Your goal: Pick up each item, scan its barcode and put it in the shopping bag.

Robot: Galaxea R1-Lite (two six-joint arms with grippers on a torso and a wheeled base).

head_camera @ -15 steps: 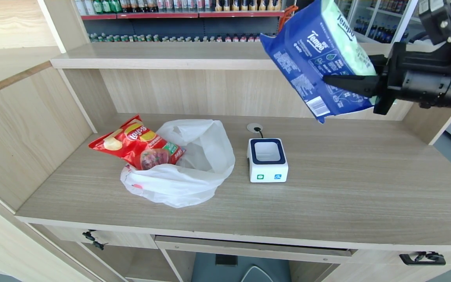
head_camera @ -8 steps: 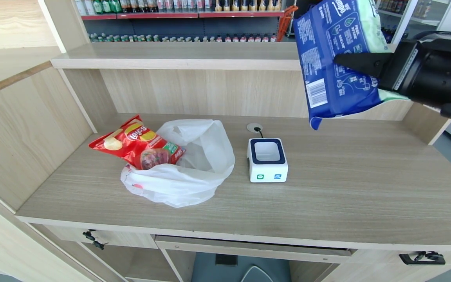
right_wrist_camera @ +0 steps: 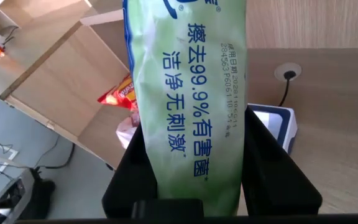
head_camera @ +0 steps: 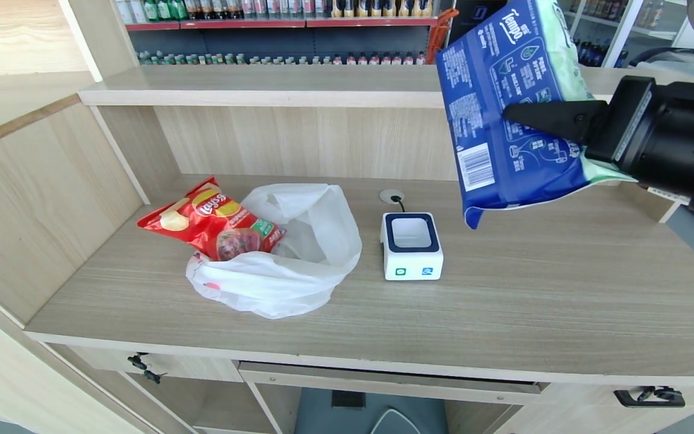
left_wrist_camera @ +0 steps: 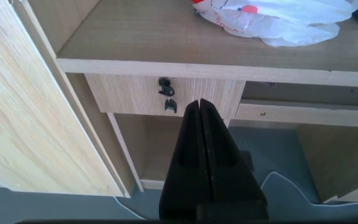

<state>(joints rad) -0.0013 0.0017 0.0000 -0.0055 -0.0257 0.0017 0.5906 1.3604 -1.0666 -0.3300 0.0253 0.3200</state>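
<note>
Taken as landmark: white box-shaped scanner with a dark blue window frame (head_camera: pixel 411 245), standing on the pale wooden counter (head_camera: pixel 534 289). Noted above and to the right of the scanner, clear of the counter: blue and green soft plastic pack of wipes (head_camera: pixel 512 108), tilted, lowest corner pointing down just right of the scanner. Clamped from both sides by the black right gripper (right_wrist_camera: pixel 194 168), fingers closed on the pack. Observed on the pack's blue face, low down on the side nearest the scanner: white barcode label (head_camera: pixel 478 167). Found just left of the scanner: crumpled white plastic shopping bag (head_camera: pixel 290 265), mouth open. Recorded resting across the bag's mouth, on the side away from the scanner: red foil crisp packet (head_camera: pixel 211 223). Located well left of and below the scanner, in front of the keyed drawer lock (left_wrist_camera: pixel 166 99): black left gripper (left_wrist_camera: pixel 199 109), fingers pressed together, holding nothing.
</note>
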